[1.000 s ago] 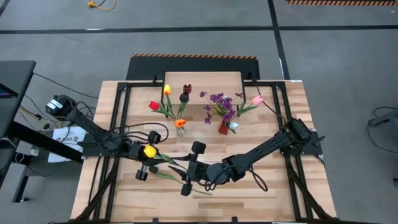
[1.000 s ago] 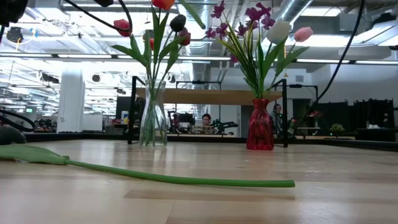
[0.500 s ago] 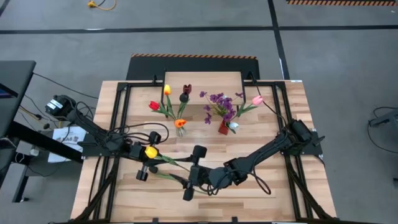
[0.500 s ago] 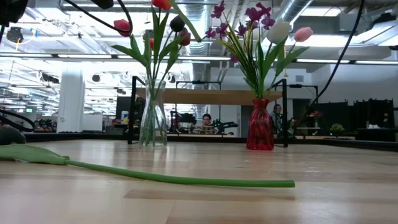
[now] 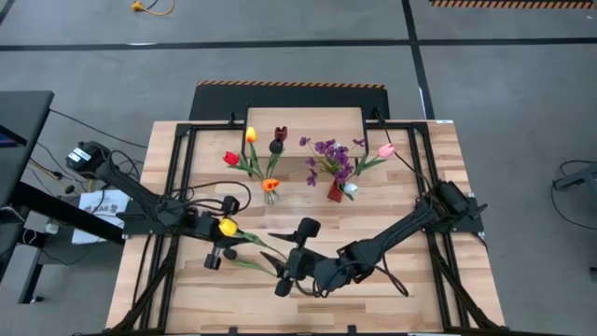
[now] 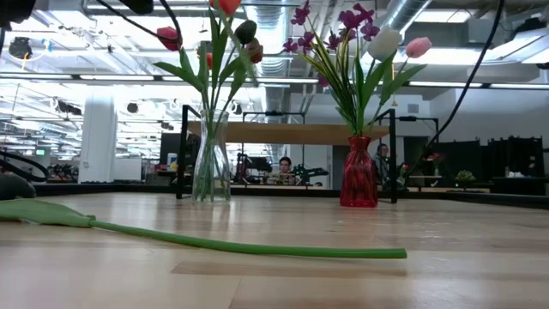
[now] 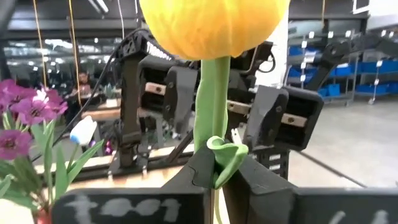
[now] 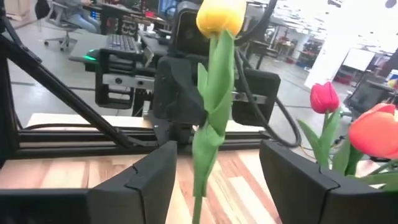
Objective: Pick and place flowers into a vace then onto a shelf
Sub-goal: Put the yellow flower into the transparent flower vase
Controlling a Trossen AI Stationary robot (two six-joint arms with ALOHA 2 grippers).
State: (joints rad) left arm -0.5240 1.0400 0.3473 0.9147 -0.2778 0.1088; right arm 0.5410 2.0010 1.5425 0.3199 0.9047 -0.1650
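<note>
A yellow tulip (image 5: pixel 226 227) stands nearly upright in my left gripper (image 7: pixel 214 171), which is shut on its stem over the table's left middle. My right gripper (image 8: pixel 217 152) faces it from the right, open, one finger on either side of the stem (image 8: pixel 204 149) without touching. A clear vase (image 5: pixel 270 193) and a red vase (image 5: pixel 334 191), both holding flowers, stand on the table in front of the shelf (image 5: pixel 303 117). Another green stem (image 6: pixel 249 248) lies flat on the table near the near edge; its head does not show. My left gripper pinches the yellow tulip's stem (image 7: pixel 213 134) between its two fingers, a short way below the head, with a curled leaf (image 7: pixel 227 154) caught at the fingertips. The fingers come level from the table's left, across the stem. The head (image 7: pixel 214 25) stands above them and the stem runs down below.
Black frame rails (image 5: pixel 182 187) run along the table's left and right sides. The two vases' flower heads (image 6: pixel 343 34) rise high at the far middle. Bare wood lies between the vases and the grippers (image 5: pixel 373 219).
My right gripper has shifted slightly toward the table's right and near edge, staying open around the stem. The tulip and my left gripper have kept their place.
</note>
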